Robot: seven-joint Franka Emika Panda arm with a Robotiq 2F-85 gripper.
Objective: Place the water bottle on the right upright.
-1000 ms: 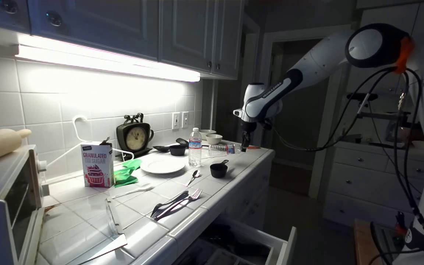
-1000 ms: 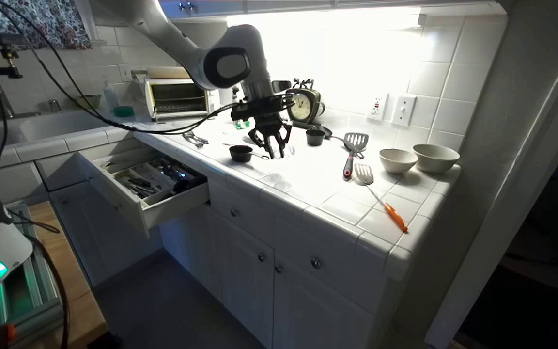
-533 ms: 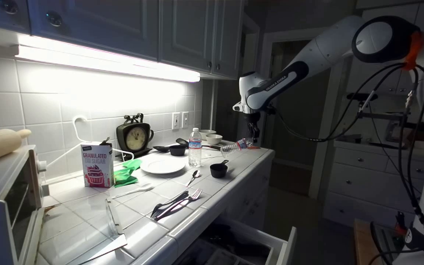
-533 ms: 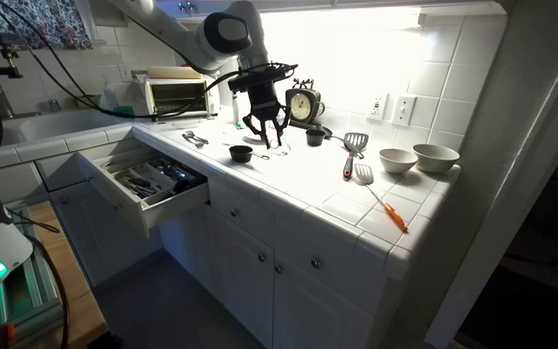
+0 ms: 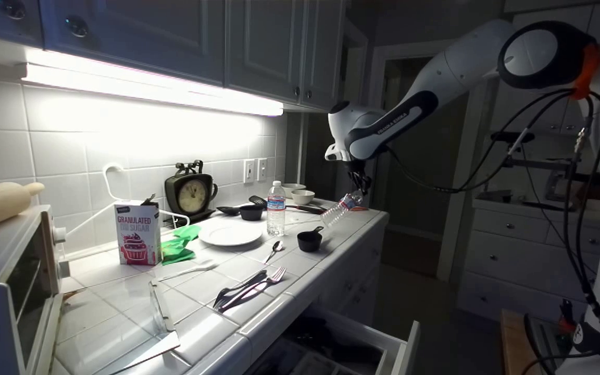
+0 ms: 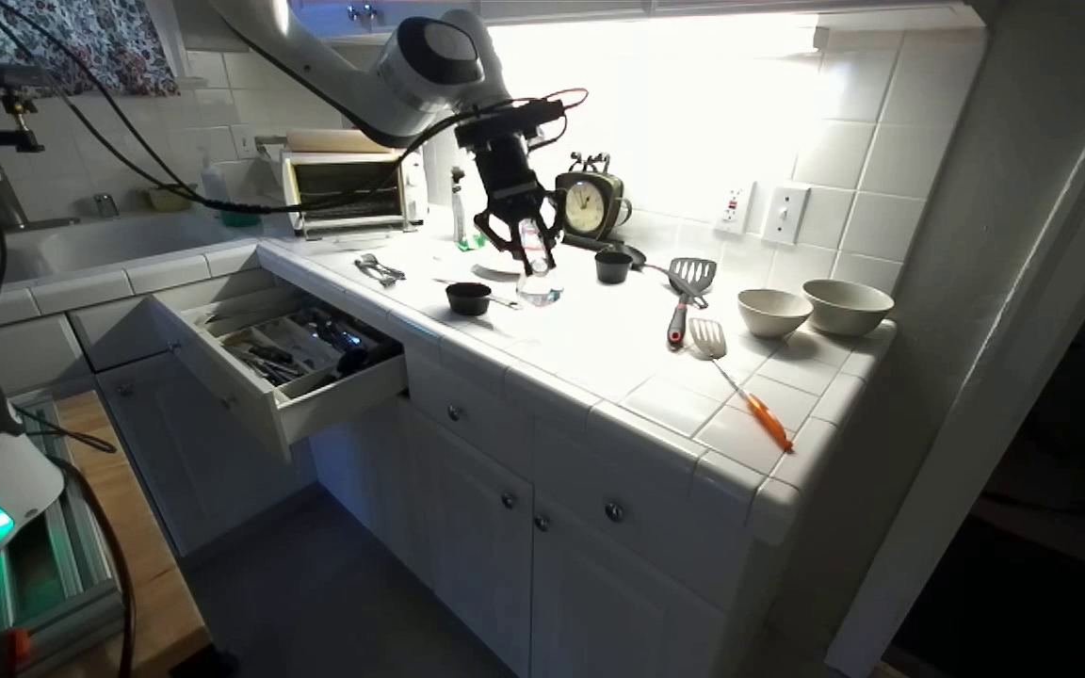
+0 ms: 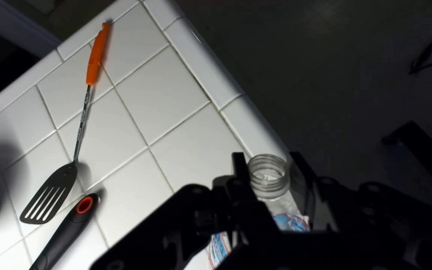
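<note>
Right-side water bottle (image 5: 342,209) tipped up from lying to a lean; end effector (image 7: 268,160) clamped on its neck. Not upright yet, probably needs more rotation.

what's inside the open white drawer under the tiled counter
Dark and shiny utensils lie in a pale divided tray inside the white drawer. Most pieces are too small to name; the drawer's back, under the white tiled counter, is covered.

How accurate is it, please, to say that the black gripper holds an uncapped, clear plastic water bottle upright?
Only "upright" is wrong: the black gripper holds the uncapped, clear plastic water bottle plainly tilted, as an exterior view shows.
</note>
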